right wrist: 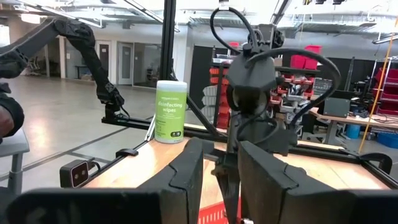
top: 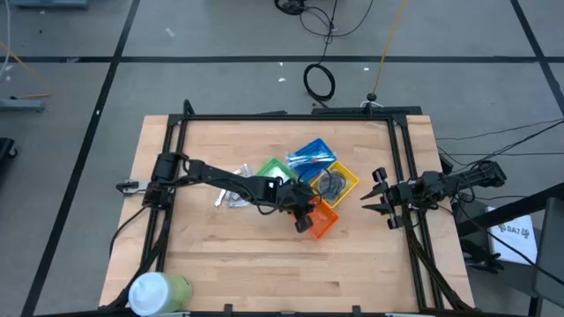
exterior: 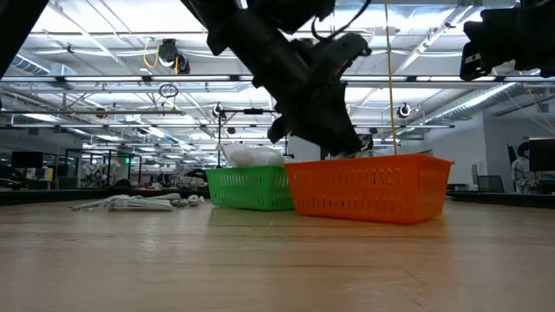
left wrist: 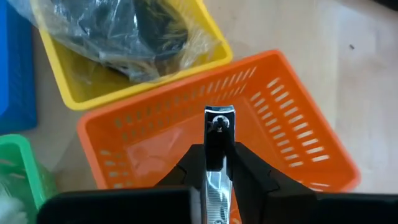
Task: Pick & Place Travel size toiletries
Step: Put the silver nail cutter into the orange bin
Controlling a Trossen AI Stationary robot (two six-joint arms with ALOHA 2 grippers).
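Note:
My left gripper is shut on a short silver metal piece, one of the travel size toiletries, and hovers over the orange bin. In the high view the left gripper is at the near left rim of the orange bin. More toiletries lie loose on the table left of the bins. My right gripper waits open at the table's right edge, touching nothing. My left gripper pinches the silver metal piece between its two fingers by the flat sides of its rear part. The free end with the rivet sticks out past the fingertips. The fingers slant downward toward the table's right, lying along the piece, which is held clear above the orange bin's inside.
The green bin, blue bin and yellow bin, which holds a dark wad in clear plastic, are clustered with the orange one at mid-table. A green-and-white wipes cylinder stands at the near left corner.

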